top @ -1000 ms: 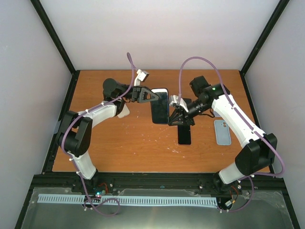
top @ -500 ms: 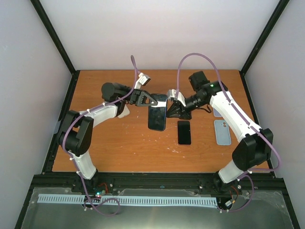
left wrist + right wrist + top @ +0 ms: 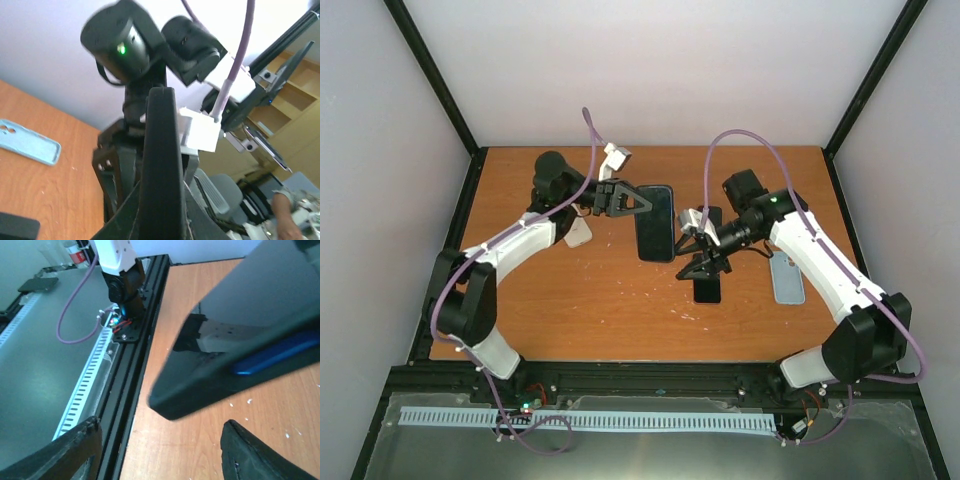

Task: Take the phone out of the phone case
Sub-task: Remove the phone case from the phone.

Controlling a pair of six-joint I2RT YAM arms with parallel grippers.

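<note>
Holding the dark cased phone (image 3: 658, 232) by its far left edge: left gripper (image 3: 642, 203), clamped, phone raised over the wooden table (image 3: 570, 300). Right gripper (image 3: 692, 256): fingers spread wide, just beside the phone's right edge, gripping nothing. Black phone (image 3: 708, 291): flat on the table. Light blue case (image 3: 787, 278): far right.

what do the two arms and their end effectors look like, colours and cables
The left arm and right arm have white shells and black cylindrical joints. A purple cable loops along each. The left end effector and right end effector are black with tapering triangular fingers. A green light glows on the right arm.
</note>
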